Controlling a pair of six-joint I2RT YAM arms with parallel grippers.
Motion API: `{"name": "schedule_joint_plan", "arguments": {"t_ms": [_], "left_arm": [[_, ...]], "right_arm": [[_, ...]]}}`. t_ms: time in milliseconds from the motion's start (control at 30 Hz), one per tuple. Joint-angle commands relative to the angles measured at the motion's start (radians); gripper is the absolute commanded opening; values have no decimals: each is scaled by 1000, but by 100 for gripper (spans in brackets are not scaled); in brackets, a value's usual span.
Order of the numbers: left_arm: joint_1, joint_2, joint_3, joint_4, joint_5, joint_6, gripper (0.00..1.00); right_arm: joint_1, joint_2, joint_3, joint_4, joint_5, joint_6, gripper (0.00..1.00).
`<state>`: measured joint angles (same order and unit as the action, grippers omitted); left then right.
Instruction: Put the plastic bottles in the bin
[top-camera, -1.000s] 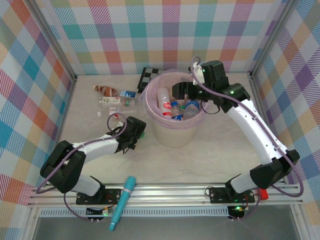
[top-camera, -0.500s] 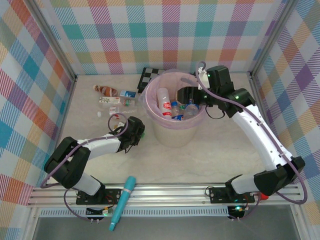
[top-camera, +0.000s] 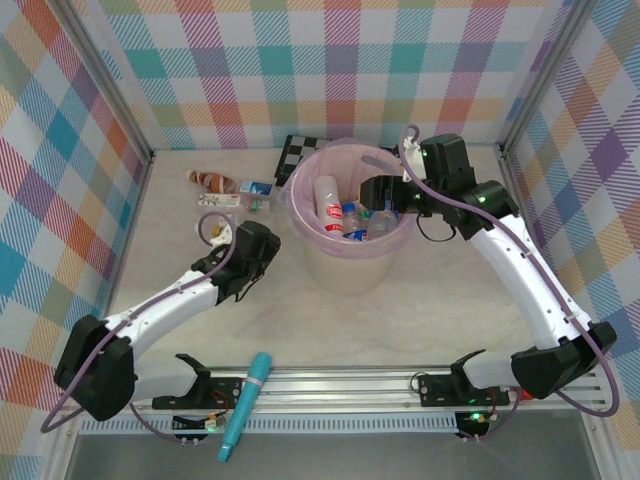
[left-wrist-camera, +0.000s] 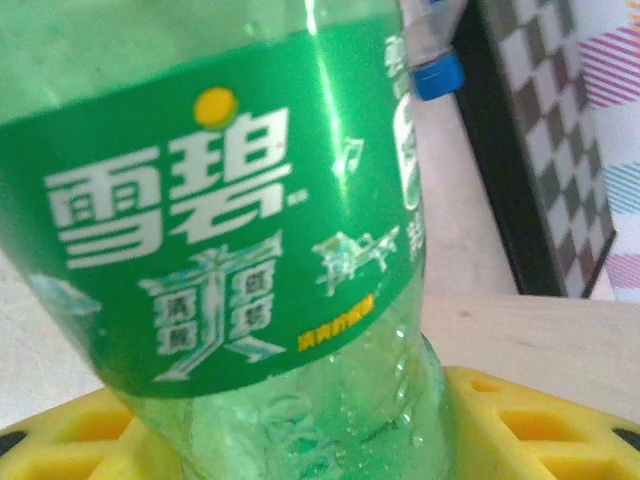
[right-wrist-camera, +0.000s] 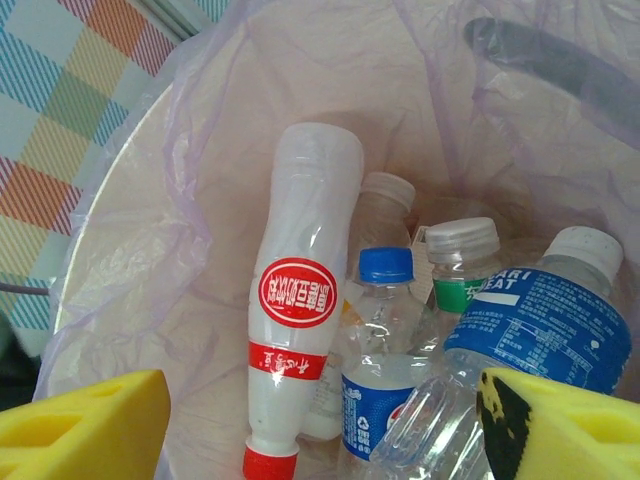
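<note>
1. A teal tube (top-camera: 247, 403) lies across the metal rail (top-camera: 330, 380) at the near edge of the table, between the two arm bases.
2. The left gripper (left-wrist-camera: 300, 435) is to the left of the bin, and its jaws are pressed onto a green bottle (left-wrist-camera: 230, 230). In the left wrist view the bottle sits between the yellow pads (left-wrist-camera: 520, 420), touching both, with its green label and white lettering facing the camera.
3. The bin (top-camera: 345, 265) stands at mid-table, its pink liner folded over the rim.
4. The right gripper (right-wrist-camera: 320, 430) hangs over the right side of the bin's mouth. Its yellow pads (right-wrist-camera: 85, 420) are spread wide with nothing between them.
5. Several bottles lie in the bin below it. They include a white bottle with a red label (right-wrist-camera: 300, 300), a clear blue-capped bottle (right-wrist-camera: 380, 340), a white-capped bottle with a green label (right-wrist-camera: 460, 260) and a larger blue-labelled bottle (right-wrist-camera: 540, 320).
6. Three more bottles lie on the table to the left of the bin, near the back. They are a brown bottle (top-camera: 210, 181), a blue-labelled one (top-camera: 255, 187) and a pale one (top-camera: 220, 200).
7. A checkerboard (top-camera: 297, 150) lies behind the bin against the back wall.
</note>
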<state>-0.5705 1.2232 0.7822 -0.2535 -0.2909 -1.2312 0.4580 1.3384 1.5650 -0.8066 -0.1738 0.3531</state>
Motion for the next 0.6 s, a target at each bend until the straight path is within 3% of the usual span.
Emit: {"name": "schedule_joint_plan", "arguments": {"t_ms": [0,133,333,433,567], "left_arm": [[12,-44,97,-177,-45,197,46],[12,-68,231,-273,-18,398,43],[12,-138,339,-258,93,619,36],[12,-175,352,-209,213,697,25],[11,-190,344,-111,418,749,23]], "right_arm": [[-7,-1,92,-73,22,-51,82],[-8,26,164,-95,-26,-98,84],[-3,137,367,-175,-139,-152,86],[3,190,451,-159,-236,-139,88],[19,277,563,-133,-379,-102,92]]}}
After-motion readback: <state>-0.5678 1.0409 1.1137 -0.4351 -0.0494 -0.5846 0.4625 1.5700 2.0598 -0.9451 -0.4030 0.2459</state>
